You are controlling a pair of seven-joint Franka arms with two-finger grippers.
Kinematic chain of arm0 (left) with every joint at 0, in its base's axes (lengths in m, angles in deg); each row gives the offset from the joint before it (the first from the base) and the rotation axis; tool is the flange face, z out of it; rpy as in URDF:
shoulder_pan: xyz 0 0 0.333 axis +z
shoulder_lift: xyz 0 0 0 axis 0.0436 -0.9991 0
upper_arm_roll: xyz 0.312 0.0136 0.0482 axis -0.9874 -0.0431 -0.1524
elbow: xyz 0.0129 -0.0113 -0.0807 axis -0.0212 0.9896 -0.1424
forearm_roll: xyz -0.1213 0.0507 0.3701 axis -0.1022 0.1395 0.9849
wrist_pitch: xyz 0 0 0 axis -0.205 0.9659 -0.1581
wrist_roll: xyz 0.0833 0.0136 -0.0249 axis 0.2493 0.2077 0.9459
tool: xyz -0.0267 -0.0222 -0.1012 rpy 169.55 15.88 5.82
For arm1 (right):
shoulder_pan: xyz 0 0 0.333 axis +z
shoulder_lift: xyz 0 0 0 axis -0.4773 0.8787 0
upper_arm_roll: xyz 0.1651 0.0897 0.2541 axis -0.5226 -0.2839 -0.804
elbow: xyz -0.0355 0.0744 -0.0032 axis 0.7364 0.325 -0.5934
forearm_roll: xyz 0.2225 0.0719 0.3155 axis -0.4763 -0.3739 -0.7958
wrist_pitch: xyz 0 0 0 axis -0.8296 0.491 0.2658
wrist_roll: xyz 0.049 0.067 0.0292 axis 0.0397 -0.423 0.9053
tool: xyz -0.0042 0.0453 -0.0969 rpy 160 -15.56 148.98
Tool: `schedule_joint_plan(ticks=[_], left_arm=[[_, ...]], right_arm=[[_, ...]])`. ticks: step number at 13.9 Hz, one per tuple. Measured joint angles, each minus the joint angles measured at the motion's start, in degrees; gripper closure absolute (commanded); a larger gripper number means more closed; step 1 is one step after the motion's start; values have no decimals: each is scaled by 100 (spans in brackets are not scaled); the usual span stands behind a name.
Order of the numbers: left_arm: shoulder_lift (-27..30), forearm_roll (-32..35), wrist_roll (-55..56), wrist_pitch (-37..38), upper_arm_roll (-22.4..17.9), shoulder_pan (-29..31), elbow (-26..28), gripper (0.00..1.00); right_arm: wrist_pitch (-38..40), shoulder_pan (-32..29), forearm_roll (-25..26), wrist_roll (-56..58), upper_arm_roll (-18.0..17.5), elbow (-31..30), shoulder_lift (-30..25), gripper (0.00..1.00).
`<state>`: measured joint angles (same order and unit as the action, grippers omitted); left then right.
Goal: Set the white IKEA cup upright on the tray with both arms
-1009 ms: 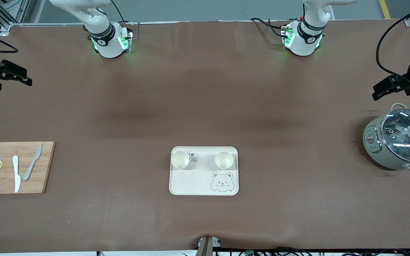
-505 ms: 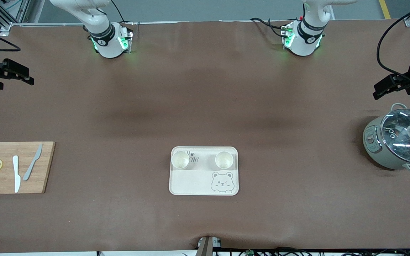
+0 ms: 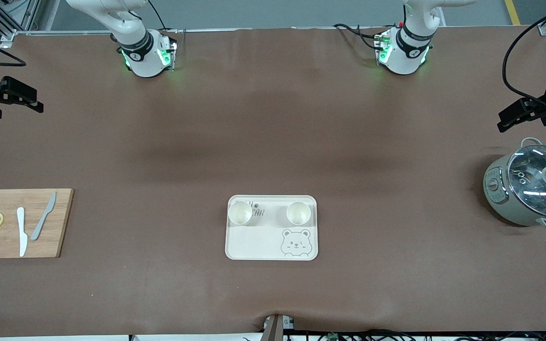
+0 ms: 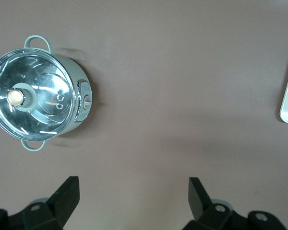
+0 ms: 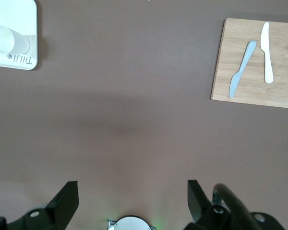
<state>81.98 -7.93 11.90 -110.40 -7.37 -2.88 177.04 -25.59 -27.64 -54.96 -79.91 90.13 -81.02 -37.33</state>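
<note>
Since a second earlier both arms had stayed almost still, the left gripper [image 3: 514,116] and right gripper [image 3: 19,97] spread open and empty over the table's ends, while two cups [image 3: 240,212] [image 3: 298,213] stood upright on the tray [image 3: 254,246], so the task looked complete.

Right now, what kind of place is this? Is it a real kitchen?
Probably a robot lab set up like a kitchen. Two arms are bolted to a brown-covered table, cables trail along its edges, and kitchen things are laid out: a pot, a cutting board, two cups on a tray.
</note>
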Motion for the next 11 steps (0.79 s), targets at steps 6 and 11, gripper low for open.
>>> schedule_joint_plan(ticks=[6,11], left_arm=[[13,0,-5,0,6,-4,-7,0],[21,-3,-7,6,174,-18,-34,0]], right_arm=[[50,4,0,-943,-39,5,-23,0],[63,-4,0,-1020,-37,5,-23,0]])
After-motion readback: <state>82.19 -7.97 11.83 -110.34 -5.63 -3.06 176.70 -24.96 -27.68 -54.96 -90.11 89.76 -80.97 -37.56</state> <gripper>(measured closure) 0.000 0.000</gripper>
